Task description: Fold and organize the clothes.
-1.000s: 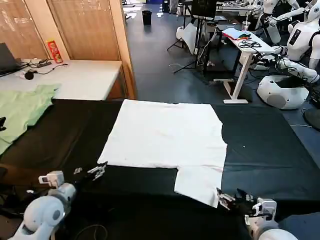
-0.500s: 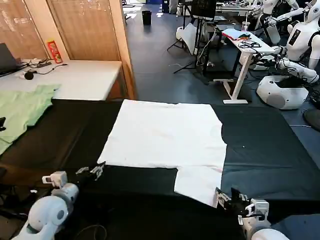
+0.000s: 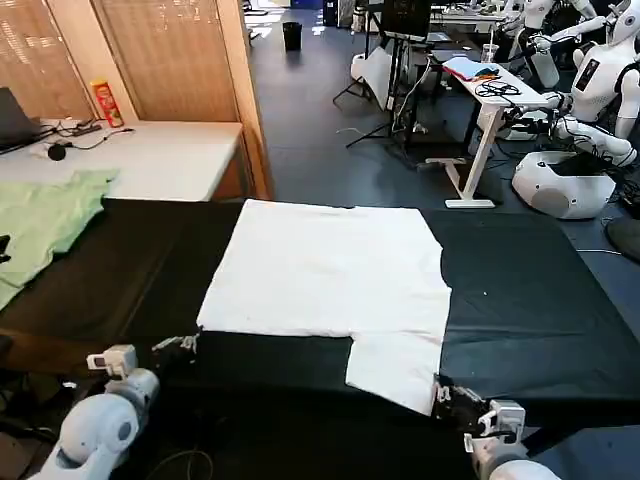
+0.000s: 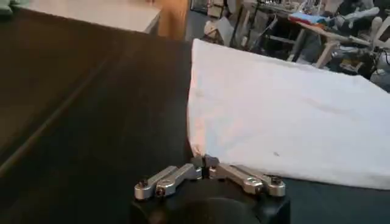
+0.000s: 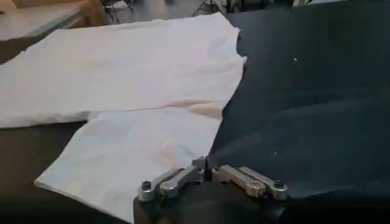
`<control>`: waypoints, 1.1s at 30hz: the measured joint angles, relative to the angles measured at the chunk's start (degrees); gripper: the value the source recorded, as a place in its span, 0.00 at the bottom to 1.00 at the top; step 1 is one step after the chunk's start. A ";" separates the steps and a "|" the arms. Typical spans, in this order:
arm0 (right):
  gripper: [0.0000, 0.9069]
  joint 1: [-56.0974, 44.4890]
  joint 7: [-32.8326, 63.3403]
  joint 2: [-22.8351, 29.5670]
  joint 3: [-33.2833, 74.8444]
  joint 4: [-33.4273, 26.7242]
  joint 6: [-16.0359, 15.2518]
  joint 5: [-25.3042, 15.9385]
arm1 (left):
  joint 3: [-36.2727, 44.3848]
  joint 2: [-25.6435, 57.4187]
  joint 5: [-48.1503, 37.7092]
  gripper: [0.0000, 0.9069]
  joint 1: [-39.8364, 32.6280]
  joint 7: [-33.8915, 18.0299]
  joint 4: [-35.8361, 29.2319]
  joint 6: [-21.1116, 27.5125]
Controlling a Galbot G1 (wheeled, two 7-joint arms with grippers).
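On the black-covered table (image 3: 520, 300) at the near edge of the workspace, the left gripper (image 3: 180, 345) sits low with its jaws almost drawn together on the near left corner of the white T-shirt (image 3: 330, 280), which lies spread flat across the middle of the cloth, its printed side not in sight. A pale green garment (image 3: 45, 220) lies well apart at the far left, half on the black cover, and plays no part. From the left wrist view the closed fingertips (image 4: 204, 163) point at the shirt's corner (image 4: 196, 148) and, as far as can be judged, pinch it. At the right, a sleeve (image 3: 392, 372) hangs toward the table's front edge, and the right gripper (image 3: 447, 395) waits at its outer corner, jaws shut on the thin fabric. The risks, as a judgement: a pinch taken too shallow might lift only a thread of hem and slip; uneven pulls by the two arms could skew the fold; and the sleeve near the edge could slide off the table.
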 joint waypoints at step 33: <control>0.01 5.97 -2.94 -6.05 4.83 -2.68 16.24 5.68 | -3.76 -4.62 2.97 0.00 4.56 -0.85 -11.24 -4.88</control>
